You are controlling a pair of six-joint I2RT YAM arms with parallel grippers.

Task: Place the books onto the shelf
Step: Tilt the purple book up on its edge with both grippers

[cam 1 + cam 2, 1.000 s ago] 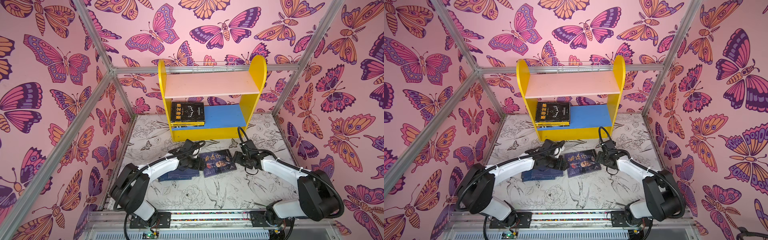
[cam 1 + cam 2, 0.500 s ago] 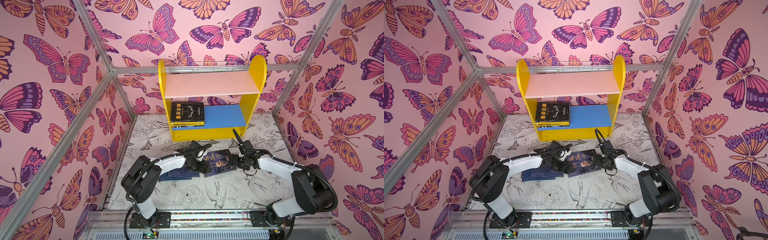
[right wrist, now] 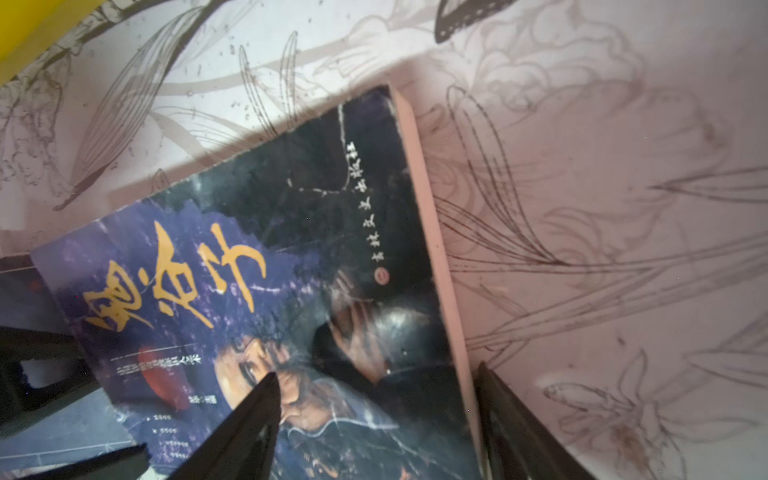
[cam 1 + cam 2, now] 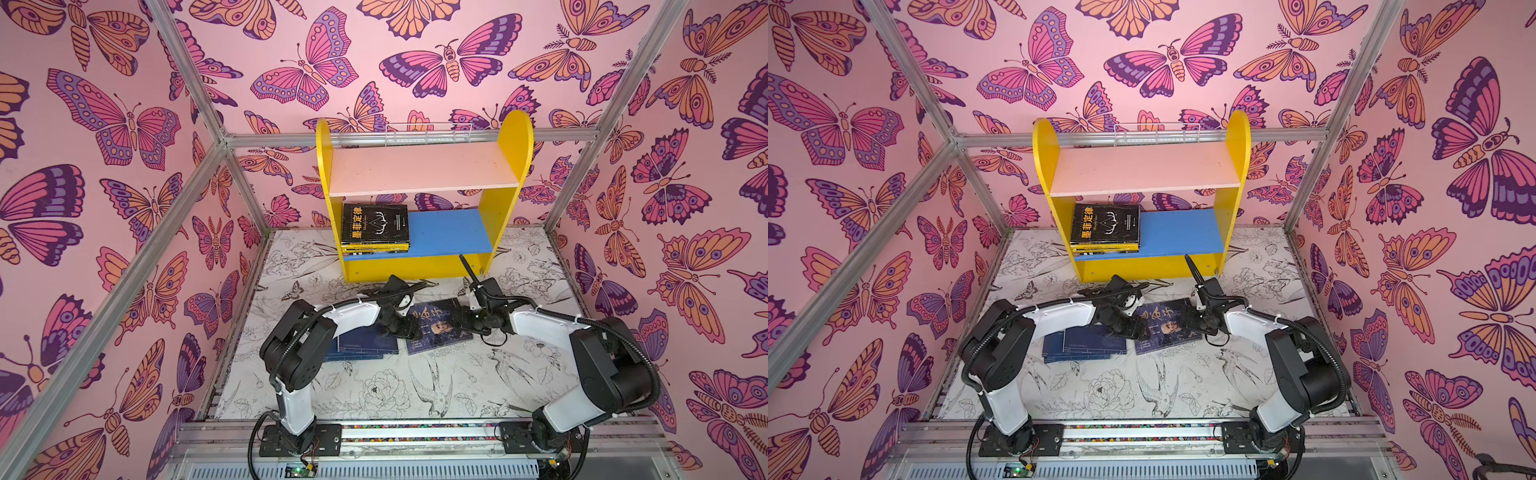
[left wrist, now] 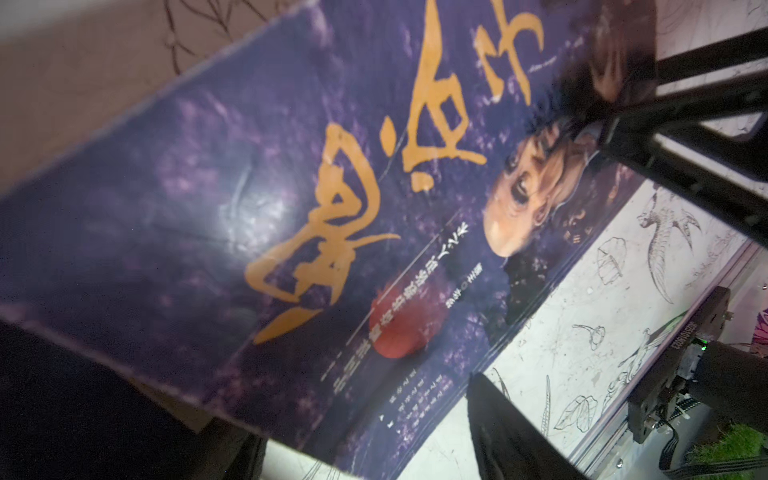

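- I see the shelf (image 4: 424,199) at the back centre in both top views; a black book (image 4: 375,223) tops a small stack on the left of its blue lower board, and the pink upper board is bare.
- The dark book with the face and gold calligraphy (image 4: 438,326) lies on the patterned table (image 4: 415,386), just below centre of frame.
- My left gripper (image 4: 401,328) is at that book's left edge. In the left wrist view one finger (image 5: 519,432) shows beyond the cover's lower edge; I cannot tell whether the fingers have hold of it.
- My right gripper (image 4: 467,322) is at the book's right edge. In the right wrist view its fingers (image 3: 245,424) stand apart, one over the cover, one beside the page edge, straddling the book without pinching it.
- Navy blue books (image 4: 1086,345) lie stacked left of the dark one, partly under my left arm.
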